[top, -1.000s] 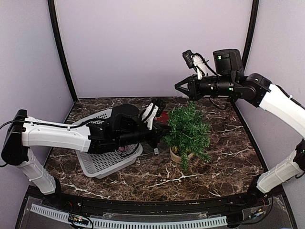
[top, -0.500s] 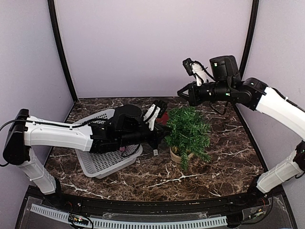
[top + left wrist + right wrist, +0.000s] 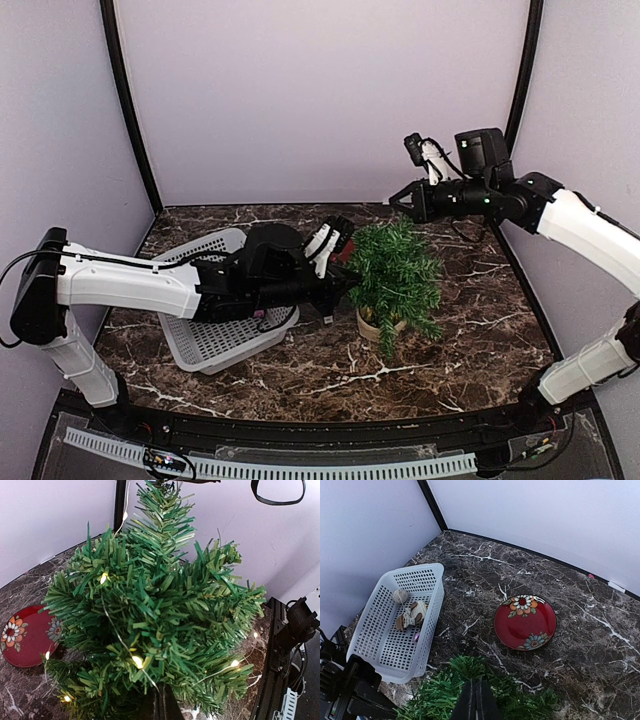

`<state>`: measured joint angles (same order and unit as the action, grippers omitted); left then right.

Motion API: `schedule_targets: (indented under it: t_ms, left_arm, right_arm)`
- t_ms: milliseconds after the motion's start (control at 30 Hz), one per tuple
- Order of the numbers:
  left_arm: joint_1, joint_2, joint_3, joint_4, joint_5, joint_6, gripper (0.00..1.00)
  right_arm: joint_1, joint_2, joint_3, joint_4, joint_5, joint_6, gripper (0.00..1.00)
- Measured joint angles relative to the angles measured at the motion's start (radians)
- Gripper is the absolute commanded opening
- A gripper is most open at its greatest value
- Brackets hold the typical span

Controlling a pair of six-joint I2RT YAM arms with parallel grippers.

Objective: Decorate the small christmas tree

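**Task item.** The small christmas tree (image 3: 397, 272) stands upright in its round beige pot (image 3: 371, 324) on the dark marble table (image 3: 450, 350), right of centre. A string of lights (image 3: 136, 661) is draped through the branches, and several bulbs are lit. One thin wire rises from the upper left foliage towards the top of the left wrist view.

**Left gripper** (image 3: 349, 285). The arm reaches in from the left, over the basket, and its tip is at the left flank of the tree, level with the upper branches. In the wrist view the jaws are pressed together with no gap. A strand of the light wire runs down to the closed fingertips (image 3: 161, 702). Whether it is pinched there cannot be told.

**Right gripper** (image 3: 394, 198). It is held high at the far right, just above and behind the treetop, and points left. Its jaws are closed. The fingertips (image 3: 476, 700) show no object between them that I can make out.

**Other items.** A white perforated basket (image 3: 380, 630) sits at the left of the table. It holds a small pale ball (image 3: 400, 596) and a beige-and-brown ornament (image 3: 412, 615) that cannot be identified. A red plate with a flower pattern (image 3: 525, 622) lies flat on the table behind the tree.
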<state>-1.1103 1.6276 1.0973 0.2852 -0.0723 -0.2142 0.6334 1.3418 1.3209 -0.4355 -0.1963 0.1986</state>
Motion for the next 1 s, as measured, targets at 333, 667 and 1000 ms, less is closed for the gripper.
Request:
schedule_targets:
  t_ms: [333, 667, 1000]
  left_arm:
    - [0.001, 0.003, 0.0, -0.003, 0.001, -0.003, 0.0]
    - [0.002, 0.003, 0.0, -0.004, 0.003, -0.003, 0.0]
    - [0.002, 0.014, 0.0, -0.005, 0.007, -0.005, 0.0]
  right_arm:
    - [-0.1, -0.011, -0.007, 0.047, -0.203, 0.067, 0.0]
    - [-0.132, -0.011, -0.059, 0.074, -0.26, 0.079, 0.0]
    - [-0.155, -0.011, -0.135, 0.116, -0.29, 0.092, 0.0]
